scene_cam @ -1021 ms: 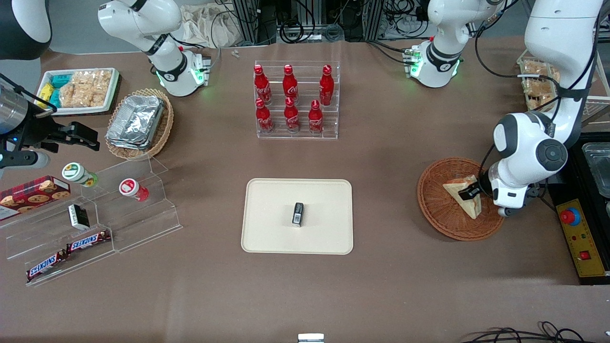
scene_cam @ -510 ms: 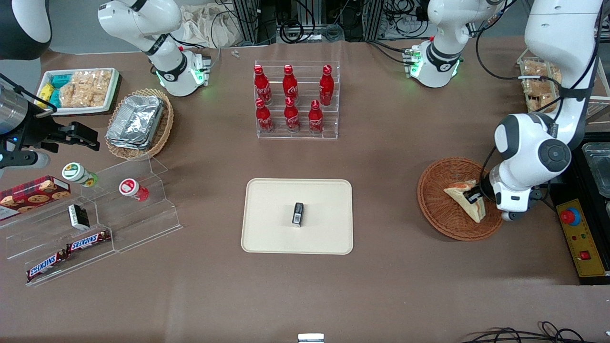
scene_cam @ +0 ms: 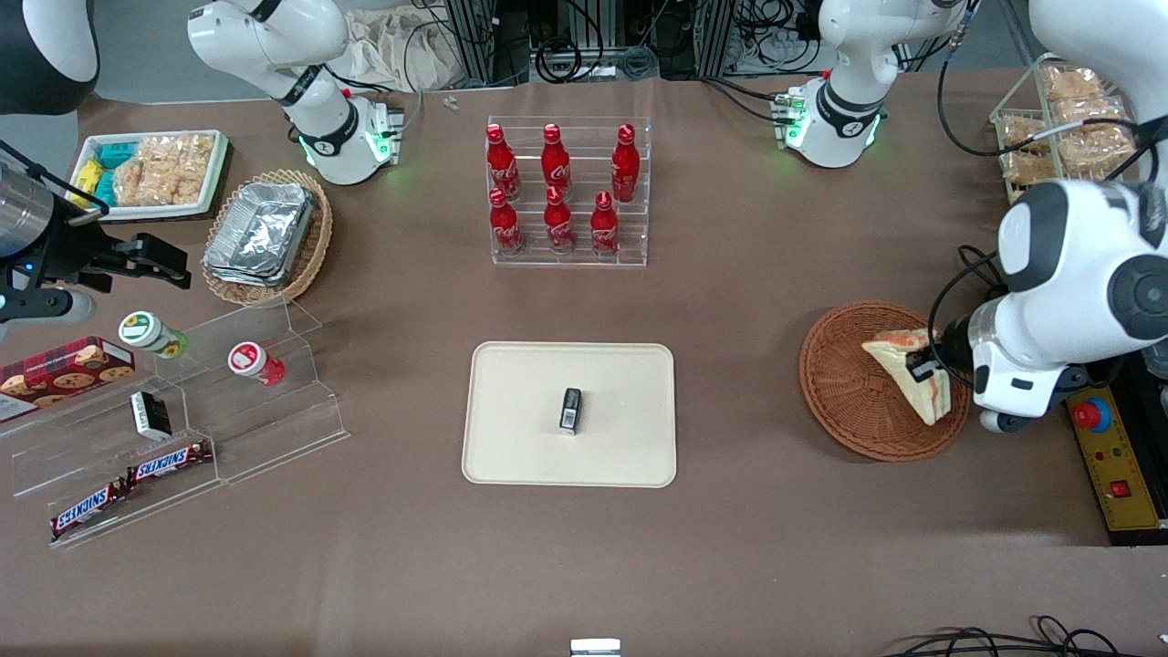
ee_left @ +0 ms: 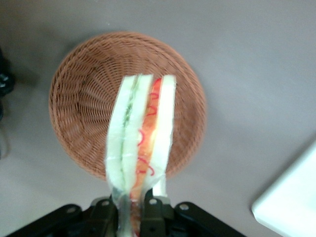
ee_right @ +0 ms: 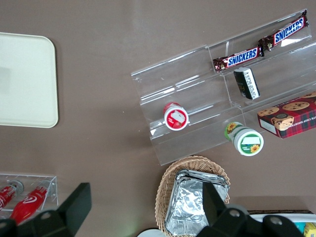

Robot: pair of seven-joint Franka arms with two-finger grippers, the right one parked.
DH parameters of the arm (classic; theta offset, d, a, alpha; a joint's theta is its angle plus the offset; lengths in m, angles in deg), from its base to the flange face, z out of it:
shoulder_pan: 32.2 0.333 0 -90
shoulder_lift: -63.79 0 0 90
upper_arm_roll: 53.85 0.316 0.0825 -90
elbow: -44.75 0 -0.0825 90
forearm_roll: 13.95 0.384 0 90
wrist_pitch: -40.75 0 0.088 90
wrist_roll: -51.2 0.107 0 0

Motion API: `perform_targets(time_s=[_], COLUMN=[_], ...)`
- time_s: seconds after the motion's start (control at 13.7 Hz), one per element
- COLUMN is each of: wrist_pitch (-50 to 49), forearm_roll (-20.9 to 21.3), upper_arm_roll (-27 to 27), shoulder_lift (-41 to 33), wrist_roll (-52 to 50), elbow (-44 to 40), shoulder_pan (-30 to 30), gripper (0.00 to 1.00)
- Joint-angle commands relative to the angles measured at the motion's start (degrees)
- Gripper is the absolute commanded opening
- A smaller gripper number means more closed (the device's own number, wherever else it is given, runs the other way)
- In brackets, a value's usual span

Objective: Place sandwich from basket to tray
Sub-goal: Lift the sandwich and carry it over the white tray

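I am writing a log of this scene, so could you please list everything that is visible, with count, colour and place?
sandwich: 1, cream with red and green filling, held above the basket
basket: 1, reddish-brown, toward the working arm's end
tray: 1, cream, table centre
small box: 1, black, on the tray
cola bottles: 6, red, in a clear rack farther from the camera than the tray
foil containers: stack, silver, in a tan basket
Snickers bars: 2, brown, on a clear stand
gripper: 1, black, shut on the sandwich above the basket
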Motion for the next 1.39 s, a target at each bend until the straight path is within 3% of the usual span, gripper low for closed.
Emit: perform_targets(time_s=[0.0, 0.22, 0.51, 1.02, 1.24, 1.31], wrist_pitch=[-6.3, -5.7, -5.4, 11.4, 14.8, 14.8], forearm_roll=[-0.2, 0.4, 0.4, 0.5, 1.0, 2.1], upper_arm_roll=[-0.5, -0.4, -0.3, -0.1, 0.1, 0.0], shoulder_lift=[4.3, 9.1, 22.5, 34.8, 38.0, 38.3], wrist_roll=[-0.2, 0.2, -0.3, -3.5, -1.6, -1.4], elbow=[-12.0, -14.4, -23.9, -26.2, -26.6, -26.5], shoulder_pan=[-6.2, -16.2, -26.3, -31.1, -31.0, -31.0], gripper=[0.00, 0.00, 0.04, 0.05, 0.25, 0.57])
